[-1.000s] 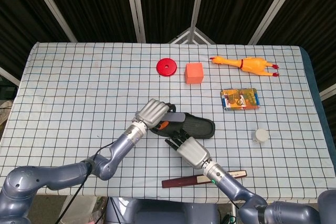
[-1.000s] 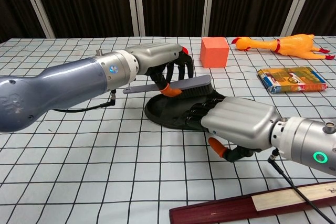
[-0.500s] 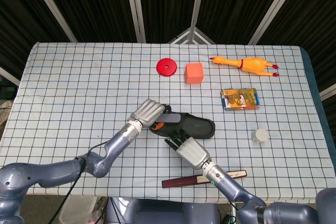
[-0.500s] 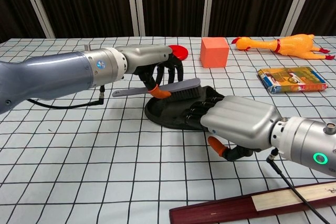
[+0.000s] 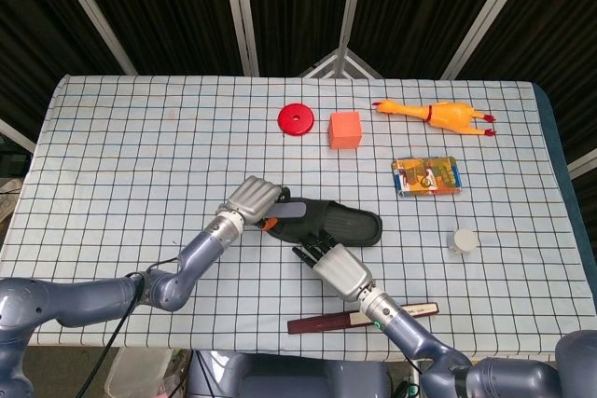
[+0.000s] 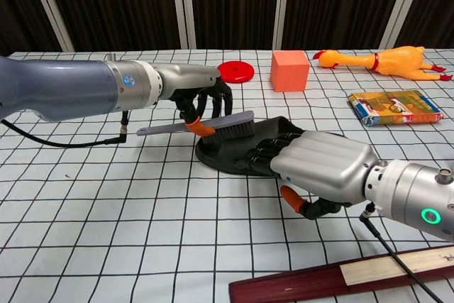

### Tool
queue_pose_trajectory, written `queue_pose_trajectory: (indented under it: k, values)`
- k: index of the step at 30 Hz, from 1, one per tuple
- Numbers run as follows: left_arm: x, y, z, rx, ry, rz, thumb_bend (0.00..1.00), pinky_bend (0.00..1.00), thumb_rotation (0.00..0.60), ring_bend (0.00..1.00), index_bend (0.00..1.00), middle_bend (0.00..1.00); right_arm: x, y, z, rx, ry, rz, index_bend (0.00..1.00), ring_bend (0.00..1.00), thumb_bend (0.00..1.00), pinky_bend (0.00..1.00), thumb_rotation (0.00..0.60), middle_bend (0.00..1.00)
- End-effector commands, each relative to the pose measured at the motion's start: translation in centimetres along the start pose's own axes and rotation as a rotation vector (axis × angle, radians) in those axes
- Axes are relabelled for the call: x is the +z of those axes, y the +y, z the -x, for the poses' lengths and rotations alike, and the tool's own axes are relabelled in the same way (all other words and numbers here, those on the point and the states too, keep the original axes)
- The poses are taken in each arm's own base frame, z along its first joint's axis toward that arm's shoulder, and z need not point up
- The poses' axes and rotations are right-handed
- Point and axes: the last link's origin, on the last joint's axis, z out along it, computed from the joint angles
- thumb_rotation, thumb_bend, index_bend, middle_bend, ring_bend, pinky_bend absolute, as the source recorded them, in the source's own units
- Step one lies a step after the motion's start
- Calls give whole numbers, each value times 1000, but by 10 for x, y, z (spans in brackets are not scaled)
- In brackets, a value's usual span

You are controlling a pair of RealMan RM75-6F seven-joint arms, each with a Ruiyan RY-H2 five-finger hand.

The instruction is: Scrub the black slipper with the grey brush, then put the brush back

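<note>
My left hand [image 6: 202, 97] has a brushed silver metal back, black fingers [image 6: 213, 104] and an orange-tipped thumb; its wrist is a pale ring with a small blue dot, joined to a smooth blue-grey forearm trailed by a black cable. My right hand [image 6: 319, 168] shows the same silver shell, dark fingers [image 6: 273, 148] and an orange thumb tip. Its silver wrist cuff carries a glowing green ring light, with a thin black cable running beneath. In the head view, both arms show rounded blue-grey joints.
</note>
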Motion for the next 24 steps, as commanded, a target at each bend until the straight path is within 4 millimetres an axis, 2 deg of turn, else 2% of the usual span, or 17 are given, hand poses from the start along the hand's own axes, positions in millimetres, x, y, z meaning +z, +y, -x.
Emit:
queue_pose_trajectory:
  k: [1, 8, 13, 19, 20, 24]
  values:
    - [6, 13, -3, -19, 29, 31, 508, 557, 600, 480, 503, 588, 0, 0, 0, -3, 0, 0, 53, 50, 805, 126, 600, 100]
    - [11, 30, -5, -48, 57, 89, 516, 557, 600, 480, 502, 587, -3, 1, 0, -6, -2, 5, 53, 50, 806, 126, 600, 100]
    - [14, 32, -2, -48, 55, 104, 516, 557, 600, 479, 499, 587, -4, 2, 0, -7, -6, 7, 52, 50, 805, 126, 600, 100]
    - [9, 23, -1, -2, 39, 84, 514, 556, 600, 478, 495, 586, -5, 3, -1, -9, -1, 12, 53, 50, 806, 126, 600, 100]
    - [6, 15, -2, 42, 33, 65, 513, 555, 600, 478, 494, 586, -6, 3, -2, -10, 2, 12, 52, 50, 805, 126, 600, 100]
    - [-6, 6, -5, 71, 20, 18, 509, 553, 600, 478, 492, 585, -7, 2, -4, -10, 6, 12, 53, 50, 805, 126, 600, 100]
